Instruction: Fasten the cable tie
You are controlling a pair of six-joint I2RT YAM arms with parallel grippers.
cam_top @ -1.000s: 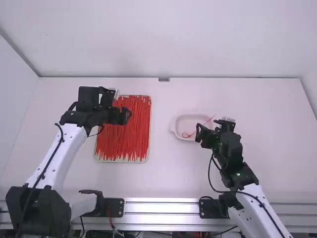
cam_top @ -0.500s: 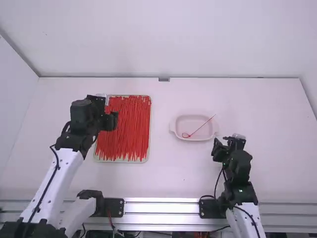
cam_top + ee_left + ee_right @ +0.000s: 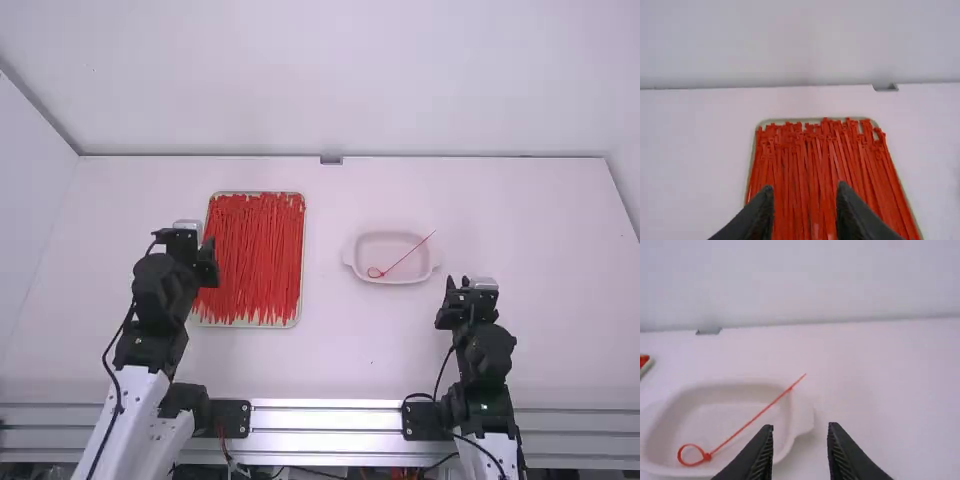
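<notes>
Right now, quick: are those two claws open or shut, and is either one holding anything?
Left gripper: open, holding nothing.
Right gripper: open, holding nothing.

No text, label, brand, number or sign can be read on anything in these views.

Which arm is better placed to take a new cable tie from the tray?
Left, probably: the left end effector, open, hangs at the tray of cable ties; the right end effector is near the dish.
</notes>
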